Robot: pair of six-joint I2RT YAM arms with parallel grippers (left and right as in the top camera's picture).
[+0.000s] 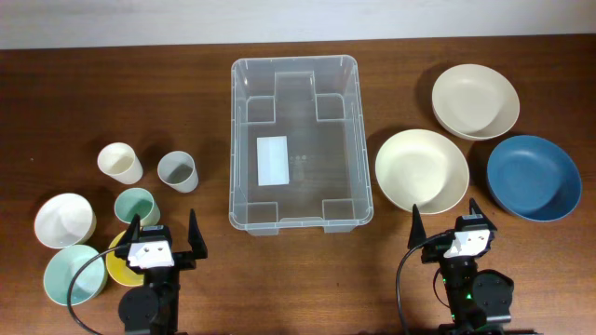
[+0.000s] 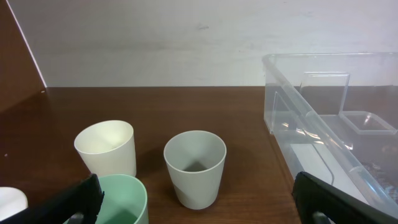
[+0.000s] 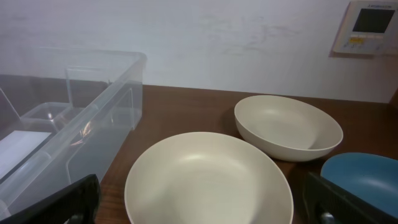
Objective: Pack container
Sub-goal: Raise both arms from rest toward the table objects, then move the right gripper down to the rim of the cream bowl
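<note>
The container, a large clear bin with a white label on its base, stands empty at the table's middle; it also shows in the left wrist view and the right wrist view. My left gripper is open and empty near the front edge, in front of a green cup, a grey cup and a cream cup. My right gripper is open and empty, just in front of a cream bowl.
Left of the bin stand a cream cup, a grey cup, a green cup, a white bowl, a mint bowl and a yellow bowl. Right of it lie cream bowls and a blue bowl.
</note>
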